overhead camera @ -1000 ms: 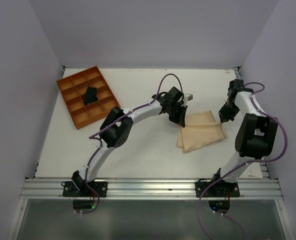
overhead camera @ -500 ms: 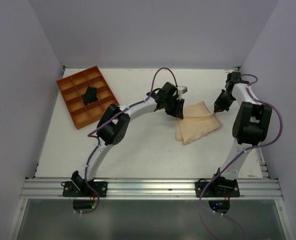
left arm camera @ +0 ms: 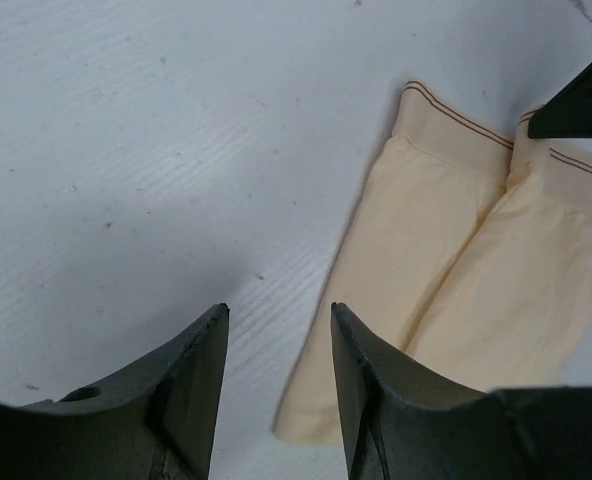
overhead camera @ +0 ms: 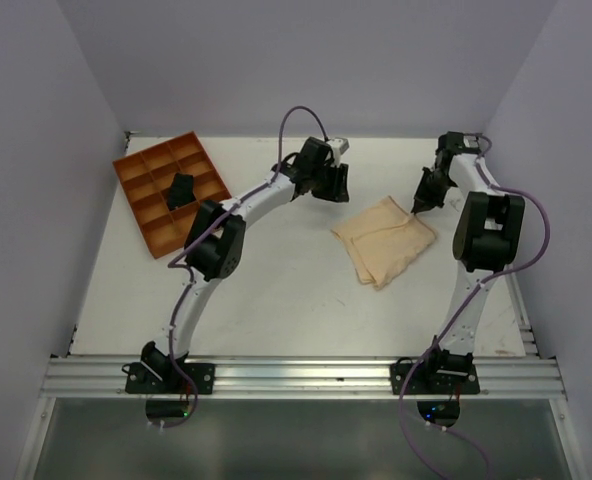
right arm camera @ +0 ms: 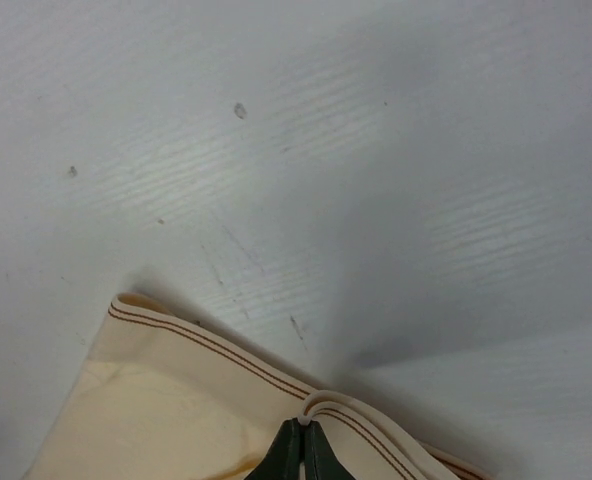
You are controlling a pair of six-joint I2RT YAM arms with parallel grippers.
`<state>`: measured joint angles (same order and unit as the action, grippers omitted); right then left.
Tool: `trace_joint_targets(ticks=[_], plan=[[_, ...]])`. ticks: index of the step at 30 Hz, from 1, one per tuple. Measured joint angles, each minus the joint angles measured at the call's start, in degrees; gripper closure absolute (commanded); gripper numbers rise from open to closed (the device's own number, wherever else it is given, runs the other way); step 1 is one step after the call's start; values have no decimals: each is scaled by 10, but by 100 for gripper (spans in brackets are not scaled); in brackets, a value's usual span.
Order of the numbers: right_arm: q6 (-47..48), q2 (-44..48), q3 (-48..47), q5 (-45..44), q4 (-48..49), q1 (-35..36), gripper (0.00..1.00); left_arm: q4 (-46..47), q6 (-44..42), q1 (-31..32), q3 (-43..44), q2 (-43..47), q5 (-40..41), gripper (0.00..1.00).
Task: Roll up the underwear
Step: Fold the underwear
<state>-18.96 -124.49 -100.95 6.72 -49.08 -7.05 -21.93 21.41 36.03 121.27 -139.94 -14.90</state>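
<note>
The underwear (overhead camera: 384, 238) is a pale beige cloth folded flat on the white table, with thin brown lines along its waistband (right arm camera: 216, 345). My right gripper (overhead camera: 416, 207) is shut on a fold of that waistband at the middle of the cloth's far right edge, its tips (right arm camera: 301, 432) pinched together on the rim. My left gripper (overhead camera: 331, 185) hovers off the cloth's far left side, open, with nothing between its fingers (left arm camera: 191, 385). In the left wrist view the underwear (left arm camera: 476, 270) lies ahead and to the right, one corner beside the right finger.
An orange compartment tray (overhead camera: 136, 172) sits at the far left of the table with a small black bundle (overhead camera: 181, 190) in one cell. Pale walls close in the back and both sides. The right arm's links stand along the table's right edge.
My left gripper has opened, let go of the cloth and drawn back just off its far left side. The right gripper has pulled its edge toward the back, and the cloth shifted with it.
</note>
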Motion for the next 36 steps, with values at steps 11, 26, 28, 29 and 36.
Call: trace_joint_targets(ticks=[11, 26, 28, 29, 36], plan=[[22, -55, -110, 38, -25, 35, 100, 62, 6, 2, -162, 42, -77, 57], [75, -65, -111, 58, -45, 143, 98, 134, 62, 109, -497, 263, -117, 54], [80, -57, -82, 58, -43, 165, 93, 124, 68, 104, -518, 305, -96, 53], [82, -51, -66, 59, -44, 175, 90, 121, 71, 99, -523, 322, -87, 53], [89, 10, 20, 42, -45, 233, 59, 119, 96, -10, -517, 371, -50, 53]])
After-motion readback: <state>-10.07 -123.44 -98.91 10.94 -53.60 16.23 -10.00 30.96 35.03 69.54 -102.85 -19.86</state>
